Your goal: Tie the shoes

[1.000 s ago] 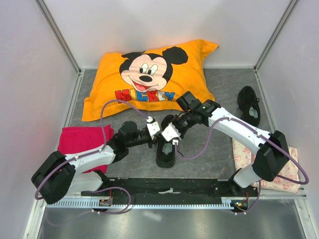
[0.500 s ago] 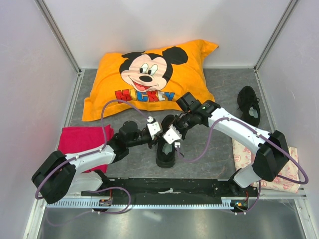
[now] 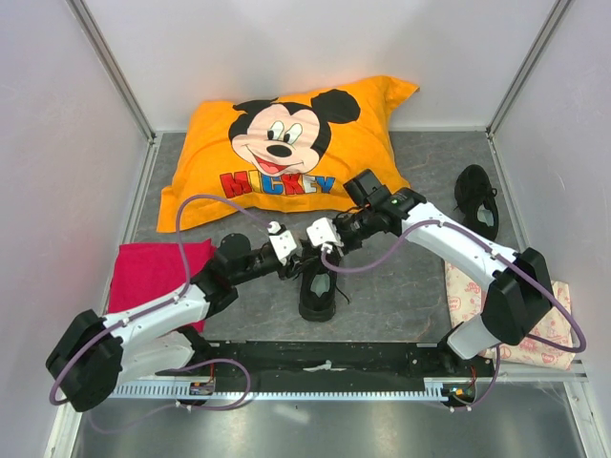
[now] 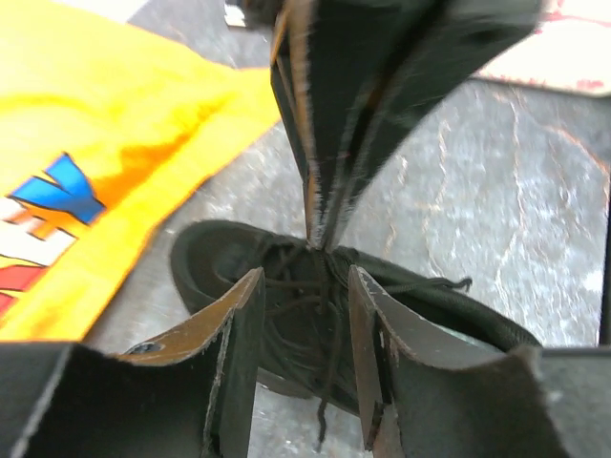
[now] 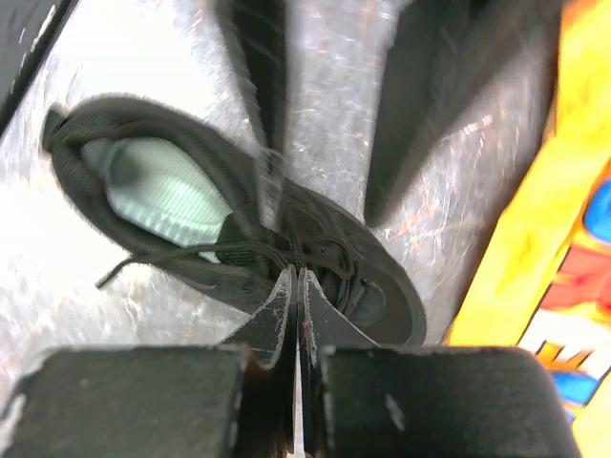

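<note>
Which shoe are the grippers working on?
The central shoe, in front of the orange pillow: the left gripper and right gripper meet over its laces. The other shoe sits alone at far right.

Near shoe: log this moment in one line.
shoe: centre, untied | left hand: open above it | right hand: shut on lace | other shoe: far right

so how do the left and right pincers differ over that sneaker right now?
Left pincer has its fingers apart; right pincer has them pressed together. Left pincer reaches in from the black sneaker's left side, right pincer from its right. Shared: both tips sit over the sneaker's laces; whether the right pinches a lace I cannot tell.
</note>
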`<act>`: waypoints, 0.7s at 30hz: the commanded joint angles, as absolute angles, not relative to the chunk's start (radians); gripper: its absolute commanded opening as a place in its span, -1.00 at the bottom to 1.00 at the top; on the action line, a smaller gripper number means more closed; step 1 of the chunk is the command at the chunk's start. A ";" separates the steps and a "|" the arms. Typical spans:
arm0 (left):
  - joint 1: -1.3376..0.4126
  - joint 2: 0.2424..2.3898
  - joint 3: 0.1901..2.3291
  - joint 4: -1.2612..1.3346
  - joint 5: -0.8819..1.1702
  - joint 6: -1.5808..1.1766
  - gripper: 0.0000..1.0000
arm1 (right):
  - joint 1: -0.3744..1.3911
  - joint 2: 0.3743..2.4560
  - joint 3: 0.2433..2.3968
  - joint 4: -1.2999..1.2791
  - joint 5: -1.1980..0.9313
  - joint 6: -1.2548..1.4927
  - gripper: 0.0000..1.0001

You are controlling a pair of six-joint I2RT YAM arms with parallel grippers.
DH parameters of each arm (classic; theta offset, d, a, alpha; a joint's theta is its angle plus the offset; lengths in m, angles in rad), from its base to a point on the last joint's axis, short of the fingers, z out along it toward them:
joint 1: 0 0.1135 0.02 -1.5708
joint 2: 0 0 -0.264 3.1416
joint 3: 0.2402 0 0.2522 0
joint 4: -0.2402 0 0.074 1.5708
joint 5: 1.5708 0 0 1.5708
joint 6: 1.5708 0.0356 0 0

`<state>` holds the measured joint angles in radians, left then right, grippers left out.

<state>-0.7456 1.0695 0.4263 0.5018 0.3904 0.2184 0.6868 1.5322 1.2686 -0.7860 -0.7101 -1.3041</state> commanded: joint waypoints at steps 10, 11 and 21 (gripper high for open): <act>-0.744 1.011 0.397 0.532 0.276 0.222 0.02 | 0.641 1.511 1.187 -0.430 -0.790 -0.511 -1.00; -0.744 1.026 0.399 0.540 0.262 0.212 0.03 | 0.640 1.508 1.175 -0.411 -0.792 -0.487 -1.00; -0.747 1.091 0.414 0.615 0.273 0.195 0.02 | 0.641 1.476 1.124 -0.328 -0.775 -0.301 -1.00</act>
